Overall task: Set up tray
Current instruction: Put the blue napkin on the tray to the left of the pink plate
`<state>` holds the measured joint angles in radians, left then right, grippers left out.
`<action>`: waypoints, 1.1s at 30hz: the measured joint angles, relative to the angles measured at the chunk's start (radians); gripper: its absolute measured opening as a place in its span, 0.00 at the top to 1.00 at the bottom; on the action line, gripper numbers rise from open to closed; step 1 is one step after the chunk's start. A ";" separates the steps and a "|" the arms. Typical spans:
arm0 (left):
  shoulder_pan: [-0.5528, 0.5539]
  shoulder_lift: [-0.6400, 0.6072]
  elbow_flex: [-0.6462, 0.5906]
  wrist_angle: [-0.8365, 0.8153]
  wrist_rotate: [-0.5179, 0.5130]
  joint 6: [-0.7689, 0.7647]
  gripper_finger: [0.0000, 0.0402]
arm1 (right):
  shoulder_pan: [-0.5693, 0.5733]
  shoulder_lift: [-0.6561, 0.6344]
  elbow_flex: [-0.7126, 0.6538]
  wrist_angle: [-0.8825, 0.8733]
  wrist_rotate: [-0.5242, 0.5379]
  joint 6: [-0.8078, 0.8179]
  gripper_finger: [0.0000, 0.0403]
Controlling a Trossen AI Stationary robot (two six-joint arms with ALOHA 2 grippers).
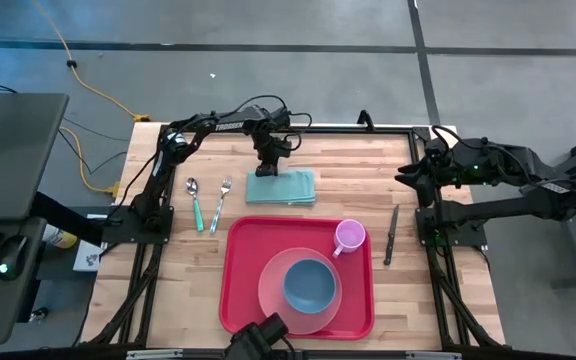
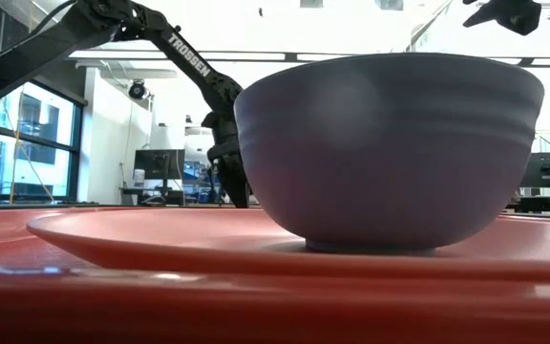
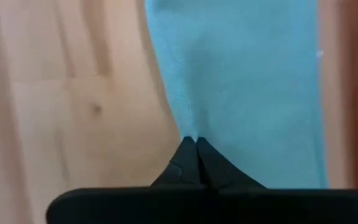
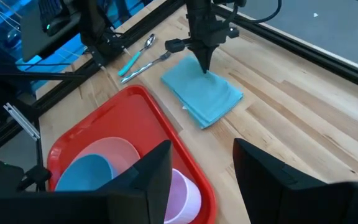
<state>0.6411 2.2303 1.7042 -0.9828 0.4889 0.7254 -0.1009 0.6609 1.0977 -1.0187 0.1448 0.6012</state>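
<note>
"TROSSEN" on left arm. Left gripper (image 1: pixel 266 170) pinching folded teal cloth (image 1: pixel 286 187), just beyond large red rectangular plastic tray (image 1: pixel 240 262). Right gripper (image 4: pixel 201 171) spread, off right.

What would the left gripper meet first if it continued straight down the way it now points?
The left gripper points down, shut on the edge of the folded teal cloth. Straight on, it would meet that cloth at once and, right under it, the wooden table; nothing else appears to lie in that line.
</note>
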 joint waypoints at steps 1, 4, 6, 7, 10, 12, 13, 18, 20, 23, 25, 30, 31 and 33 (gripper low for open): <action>0.001 0.000 0.000 0.000 0.028 -0.001 0.98 | 0.000 0.000 0.000 0.000 0.003 -0.003 0.63; 0.000 -0.008 0.000 -0.016 0.053 0.006 0.98 | 0.000 0.000 0.000 0.000 0.004 -0.005 0.63; -0.001 -0.019 0.000 -0.017 0.053 0.007 0.98 | 0.000 0.000 0.000 0.000 0.004 -0.006 0.63; 0.000 -0.026 0.000 -0.013 0.054 0.008 0.98 | 0.000 0.000 0.000 0.000 0.004 -0.007 0.63; 0.000 -0.052 0.000 -0.004 0.044 0.007 0.98 | 0.000 0.000 0.000 0.000 0.004 -0.007 0.63; 0.004 -0.076 0.000 -0.001 0.033 0.007 0.98 | 0.000 0.000 0.000 0.000 0.004 -0.007 0.63; 0.007 -0.090 0.000 0.000 0.034 0.007 0.98 | 0.000 0.000 0.000 0.000 0.004 -0.007 0.63; 0.007 -0.160 0.000 0.007 0.028 0.004 0.98 | 0.000 0.000 0.000 0.000 0.003 -0.014 0.63; 0.007 -0.193 0.000 0.008 0.029 0.003 0.98 | 0.000 0.000 0.000 0.000 0.003 -0.018 0.63; 0.007 -0.241 0.000 0.007 0.027 -0.007 0.98 | 0.000 0.000 0.000 0.000 0.004 -0.024 0.63; 0.007 -0.279 0.000 0.015 0.026 -0.022 0.98 | 0.000 0.000 0.000 0.000 0.004 -0.026 0.63; 0.007 -0.382 0.000 0.016 0.022 -0.056 0.98 | 0.000 0.000 -0.001 -0.001 0.005 -0.030 0.63; 0.007 -0.405 0.000 0.013 0.022 -0.070 0.98 | 0.000 0.000 -0.001 0.000 0.004 -0.033 0.63; 0.006 -0.451 0.000 0.008 0.023 -0.091 0.98 | 0.000 0.000 -0.001 0.000 0.005 -0.034 0.63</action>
<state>0.6476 1.7791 1.7042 -0.9744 0.5121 0.6339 -0.1011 0.6605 1.0966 -1.0191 0.1493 0.5675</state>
